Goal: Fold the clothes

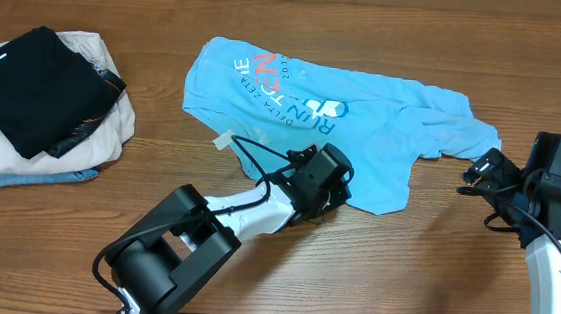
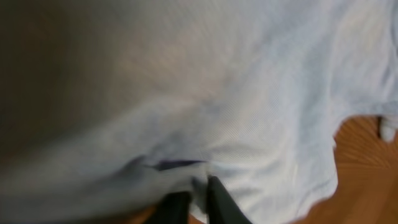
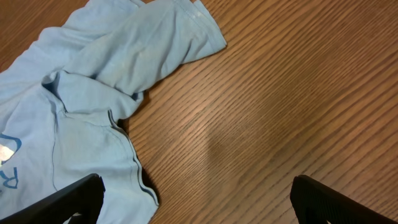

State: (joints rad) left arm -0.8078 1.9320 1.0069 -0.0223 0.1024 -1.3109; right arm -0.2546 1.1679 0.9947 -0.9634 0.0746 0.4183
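Overhead view: a light blue T-shirt lies rumpled across the upper centre of the wooden worktop, with its printed lettering facing up and one sleeve trailing toward the right edge of the frame. The left tool rests on the shirt's lower hem at centre frame. In the left wrist view its two dark fingers are drawn almost together, with a fold of blue cloth pinched between them. The right tool is at the right of the frame, just beside the sleeve tip. Its jaws are spread wide over bare wood and grip nothing. At upper left is a stack of folded garments, with a black one on a cream one.
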